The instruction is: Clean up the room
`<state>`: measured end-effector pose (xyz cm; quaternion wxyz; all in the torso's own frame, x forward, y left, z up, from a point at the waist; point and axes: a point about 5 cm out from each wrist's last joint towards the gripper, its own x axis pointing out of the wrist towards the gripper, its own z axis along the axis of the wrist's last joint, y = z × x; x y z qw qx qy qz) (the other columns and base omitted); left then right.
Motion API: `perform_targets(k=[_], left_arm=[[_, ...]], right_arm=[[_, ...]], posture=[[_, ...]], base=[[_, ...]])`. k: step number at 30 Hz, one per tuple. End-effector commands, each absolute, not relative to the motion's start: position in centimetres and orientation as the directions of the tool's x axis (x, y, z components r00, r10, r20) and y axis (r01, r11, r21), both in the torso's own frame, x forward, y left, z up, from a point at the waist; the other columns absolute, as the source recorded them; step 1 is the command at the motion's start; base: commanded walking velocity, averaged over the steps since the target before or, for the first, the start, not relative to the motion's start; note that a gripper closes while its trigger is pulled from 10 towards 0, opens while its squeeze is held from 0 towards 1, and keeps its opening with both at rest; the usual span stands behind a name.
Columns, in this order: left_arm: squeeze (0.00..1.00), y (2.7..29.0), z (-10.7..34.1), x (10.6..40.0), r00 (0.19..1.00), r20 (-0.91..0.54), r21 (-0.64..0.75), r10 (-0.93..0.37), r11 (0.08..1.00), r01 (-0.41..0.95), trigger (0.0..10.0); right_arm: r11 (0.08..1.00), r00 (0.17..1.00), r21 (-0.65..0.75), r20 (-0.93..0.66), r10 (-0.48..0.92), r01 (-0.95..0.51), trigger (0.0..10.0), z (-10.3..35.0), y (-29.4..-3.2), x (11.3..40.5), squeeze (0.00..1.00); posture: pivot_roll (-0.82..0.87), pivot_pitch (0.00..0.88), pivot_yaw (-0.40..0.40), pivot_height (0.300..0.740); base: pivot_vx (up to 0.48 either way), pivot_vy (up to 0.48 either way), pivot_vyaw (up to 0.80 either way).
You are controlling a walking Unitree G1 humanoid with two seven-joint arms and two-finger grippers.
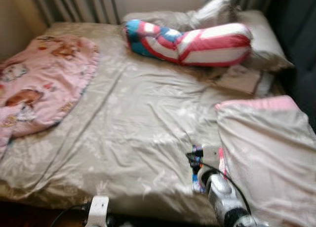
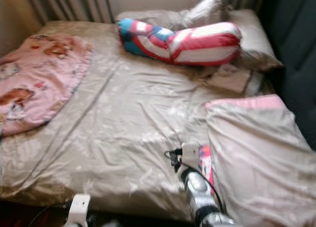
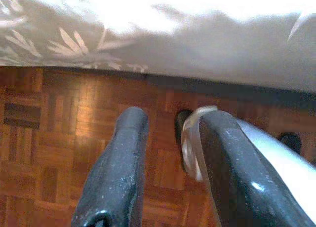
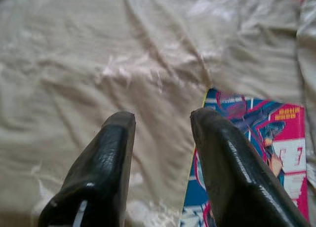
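The right gripper (image 4: 160, 121) hangs released over the beige bedsheet (image 1: 133, 128), a bright comic book (image 4: 261, 148) lying just beside one fingertip, against a folded duvet (image 1: 269, 153). Beyond lie a striped bolster (image 1: 192, 42) and pink blanket (image 1: 42, 84). The left gripper (image 3: 170, 121), parted, hangs over parquet floor (image 3: 59, 138).

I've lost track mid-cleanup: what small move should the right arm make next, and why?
Probably shift the right gripper sideways over the colourful book and lower it. Its fingers are open above bare bed sheet, and the book lies flat just beside one finger, not between them.
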<state>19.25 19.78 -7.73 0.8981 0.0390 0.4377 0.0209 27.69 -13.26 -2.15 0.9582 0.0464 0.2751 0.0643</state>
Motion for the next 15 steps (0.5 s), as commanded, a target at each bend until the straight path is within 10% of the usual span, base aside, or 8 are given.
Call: perform_targets(k=[1,15], left_arm=[[0.00,19.5,-8.1,18.6,0.592,-0.803,0.077,0.070,0.997,-0.013,10.0],[0.00,19.5,-8.4,18.1,0.576,-0.815,0.072,0.071,0.997,-0.020,10.0]], right_arm=[[0.991,0.786,0.103,-0.605,0.129,-0.083,10.0,-3.8,-13.9,25.9,0.00],[0.993,0.621,0.047,-0.783,-0.031,0.109,10.0,-7.5,-17.6,20.3,0.00]], posture=[[-0.01,0.000,-0.043,0.740],[-0.03,0.000,-0.031,0.740]], base=[[0.000,0.000,0.00],[0.000,0.000,0.00]])
